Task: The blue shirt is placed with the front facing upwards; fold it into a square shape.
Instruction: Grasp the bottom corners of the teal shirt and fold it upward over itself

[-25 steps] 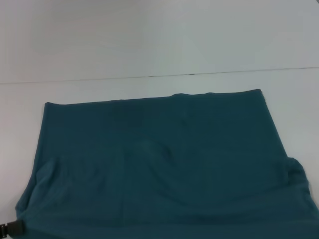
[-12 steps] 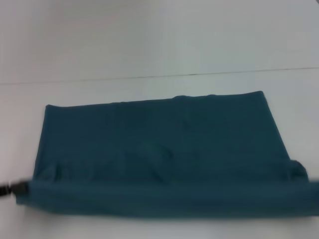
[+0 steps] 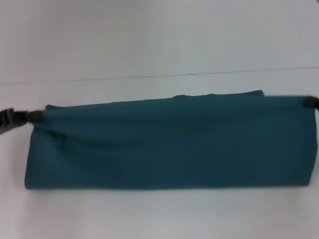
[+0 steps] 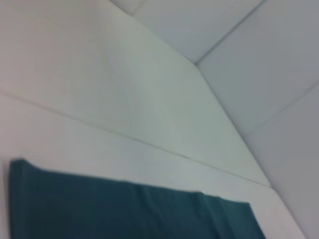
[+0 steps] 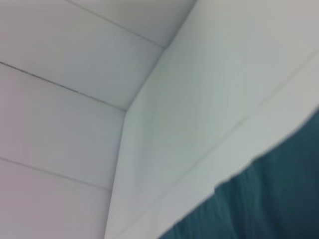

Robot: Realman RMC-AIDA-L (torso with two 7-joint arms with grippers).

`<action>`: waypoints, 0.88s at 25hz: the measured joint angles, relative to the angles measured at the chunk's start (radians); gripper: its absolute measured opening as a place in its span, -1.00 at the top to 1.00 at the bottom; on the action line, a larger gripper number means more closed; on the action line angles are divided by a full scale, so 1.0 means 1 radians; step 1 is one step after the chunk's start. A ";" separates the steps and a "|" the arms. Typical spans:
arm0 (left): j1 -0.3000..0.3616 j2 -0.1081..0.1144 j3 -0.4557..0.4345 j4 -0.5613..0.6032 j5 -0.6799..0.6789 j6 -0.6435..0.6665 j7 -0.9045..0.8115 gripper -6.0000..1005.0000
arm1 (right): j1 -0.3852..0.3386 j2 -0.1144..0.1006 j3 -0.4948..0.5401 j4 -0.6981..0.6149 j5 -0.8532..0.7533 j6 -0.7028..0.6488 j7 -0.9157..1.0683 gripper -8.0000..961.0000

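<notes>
The blue shirt (image 3: 169, 144) lies on the white table as a wide dark teal band, doubled over itself, with no print showing. My left gripper (image 3: 35, 116) is shut on its raised left corner. At the right corner my right gripper (image 3: 306, 102) is shut on the cloth too. The held edge hangs stretched between them just above the shirt's far edge. The left wrist view shows part of the shirt (image 4: 124, 209), and so does the right wrist view, where the shirt (image 5: 269, 199) fills one corner. Neither wrist view shows fingers.
The white table (image 3: 159, 45) carries a thin seam line (image 3: 159, 75) running across beyond the shirt. Bare tabletop lies in front of the shirt's near fold (image 3: 159, 214).
Both grippers rose from the near corners and carried the shirt's near edge up and away toward its far edge. The cloth now folds over itself into a narrower band.
</notes>
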 joint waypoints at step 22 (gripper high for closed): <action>-0.127 -0.136 0.154 0.060 -0.010 -0.661 0.060 0.93 | 0.217 0.077 -0.095 0.153 0.034 0.632 -0.086 0.82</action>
